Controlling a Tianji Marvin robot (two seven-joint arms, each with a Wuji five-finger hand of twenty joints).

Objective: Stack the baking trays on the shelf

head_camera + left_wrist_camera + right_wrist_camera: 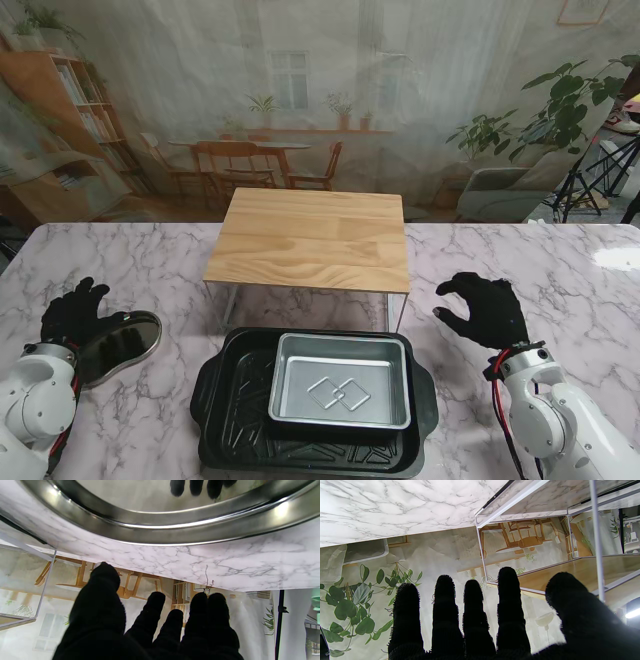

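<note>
Centre of the stand view: the wooden shelf (312, 240) on thin white legs blocks the middle of the bench (560, 270); we see bare top boards and an open gap beneath them. At lower centre, the black tray (225, 405), with the silver tray (340, 385) nested in it, fills the strip just in front of the shelf. At lower left, the elongated steel tray (125, 345) lies just beside our left hand (72, 315). At right, our right hand (485, 310) hovers, fingers spread, over bare marble, with free room to the right edge.
</note>
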